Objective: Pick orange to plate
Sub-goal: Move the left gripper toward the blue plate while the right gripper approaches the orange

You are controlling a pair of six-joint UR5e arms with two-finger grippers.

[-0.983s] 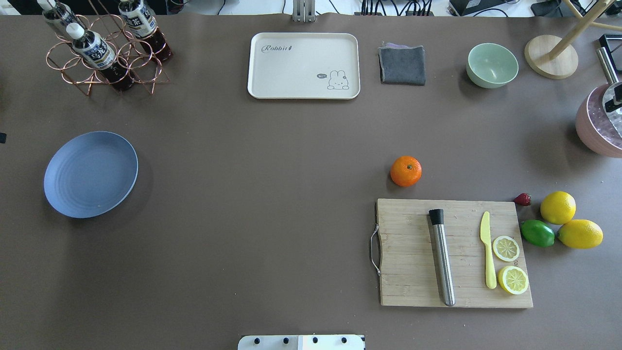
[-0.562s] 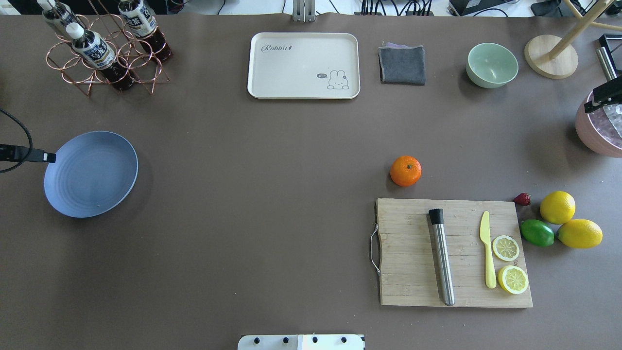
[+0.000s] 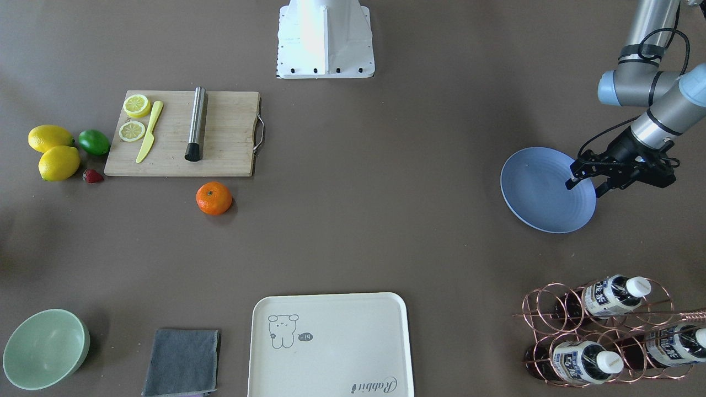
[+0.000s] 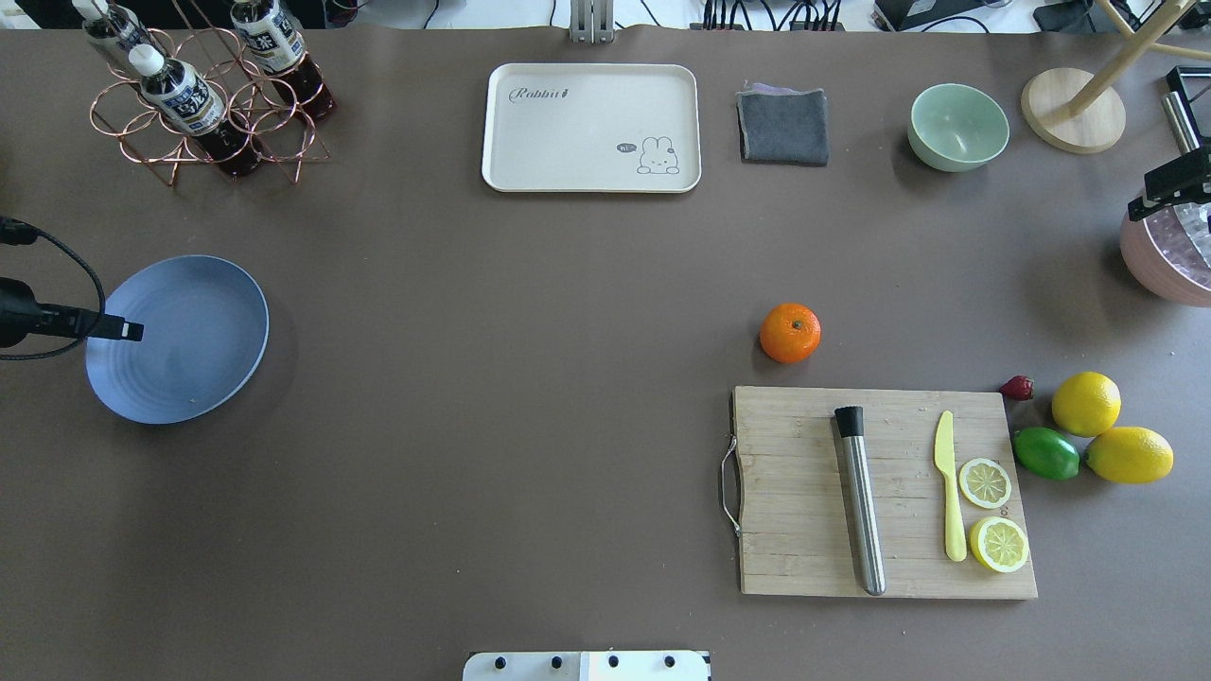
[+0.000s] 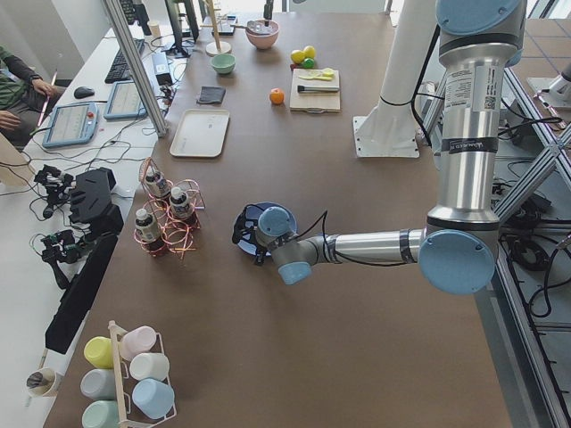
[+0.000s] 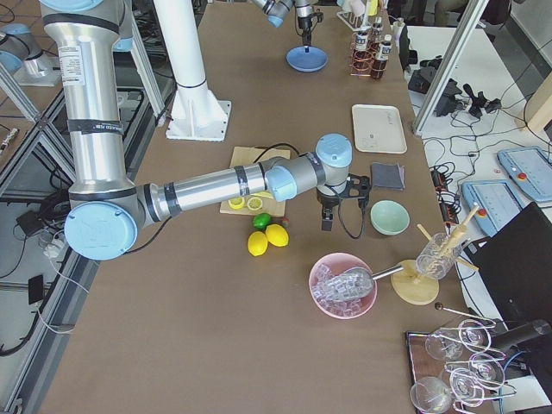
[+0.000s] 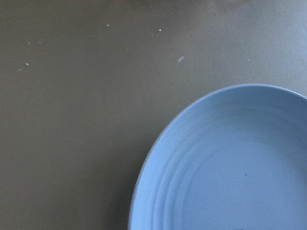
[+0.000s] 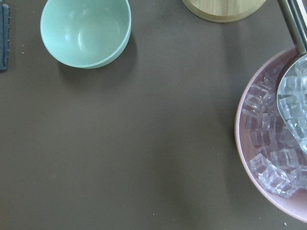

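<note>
Table: orange well apart from left pincer over plate

Matte brown table, white side bench with cables, aluminium frame posts, soft even light

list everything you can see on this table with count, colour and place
orange: 1, orange, just beyond the cutting board
plate: 1, blue, table's left side
cutting board: 1, wood, near right
steel tube: 1, silver with black tip, on the board
knife: 1, yellow, on the board
lemon slices: 2, yellow, on the board
lemons: 2, yellow, right of the board
lime: 1, green, beside the lemons
strawberry: 1, red, at the board's corner
tray: 1, cream, far centre
cloth: 1, grey, right of the tray
bowl: 1, pale green, far right
ice bowl: 1, pink, right edge
wooden stand: 1, far right corner
bottles: 3, dark, in a copper rack, far left
left tool: open, over the plate's rim
right tool: between the green bowl and the ice bowl
</note>
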